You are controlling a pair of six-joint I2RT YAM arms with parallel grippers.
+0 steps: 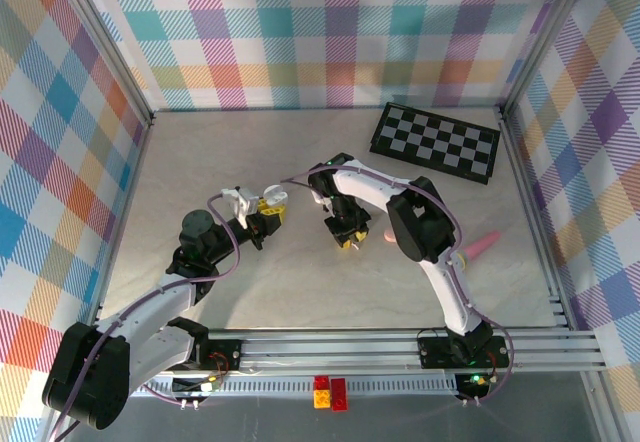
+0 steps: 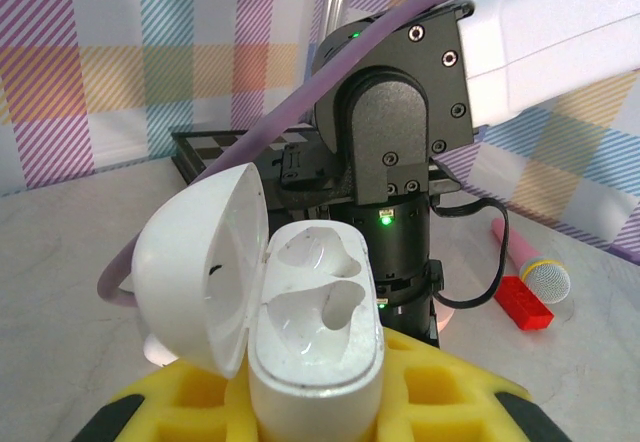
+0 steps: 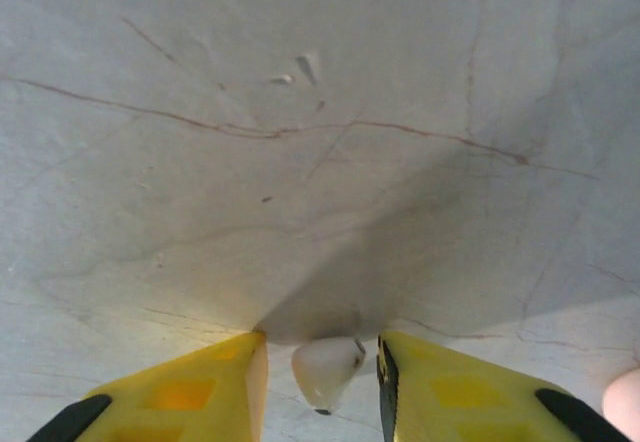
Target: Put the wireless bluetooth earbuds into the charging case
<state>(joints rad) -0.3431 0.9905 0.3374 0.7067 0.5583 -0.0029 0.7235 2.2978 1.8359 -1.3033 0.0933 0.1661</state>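
The charging case (image 2: 315, 362) loses its base below the picture's edge, and a pink object (image 3: 625, 404) is cropped at the corner.

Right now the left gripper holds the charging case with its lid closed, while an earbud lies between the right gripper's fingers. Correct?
No. The left wrist view shows the lid of the charging case open, not closed. The rest is right.

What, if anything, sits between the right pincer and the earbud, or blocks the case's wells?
Nothing visible does. The earbud lies on the table inside the right pincer, with a finger on each side. The case, held in the left pincer, has its lid open and both wells empty.
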